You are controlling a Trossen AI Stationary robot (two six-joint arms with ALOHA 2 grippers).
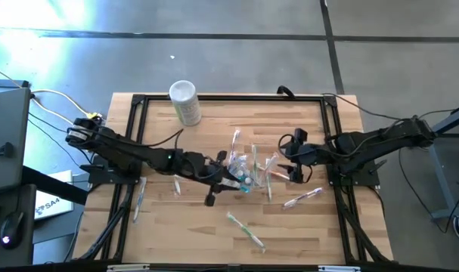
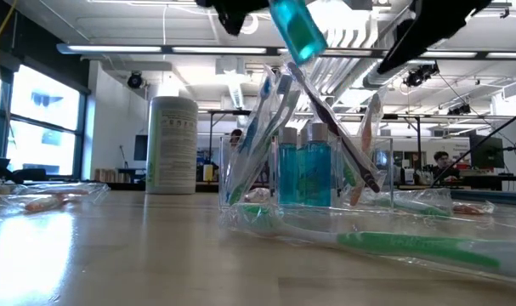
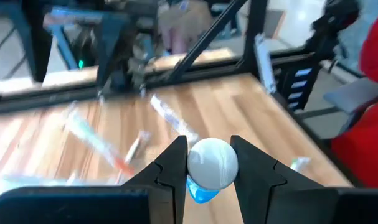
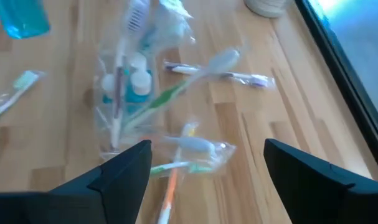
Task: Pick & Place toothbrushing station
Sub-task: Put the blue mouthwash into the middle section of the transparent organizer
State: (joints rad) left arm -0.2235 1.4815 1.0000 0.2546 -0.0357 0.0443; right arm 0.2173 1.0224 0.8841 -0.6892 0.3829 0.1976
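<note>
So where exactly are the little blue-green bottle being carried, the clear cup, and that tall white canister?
teal mouthwash bottle [image 2: 297, 30], low view, on its teal body, held above the cup.
clear plastic cup [image 2: 235, 183], low view, on its left wall.
white canister [image 1: 185, 102], high view, on its side below the lid.

Robotics lab — exposed ceiling ducts [image 2: 240, 85], monitors [image 2: 487, 153], concrete floor [image 1: 214, 45]

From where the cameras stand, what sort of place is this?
Probably a robotics lab or workshop: a wooden table on a bare concrete floor, exposed ceiling strip lights, and a person at a monitor behind.
</note>
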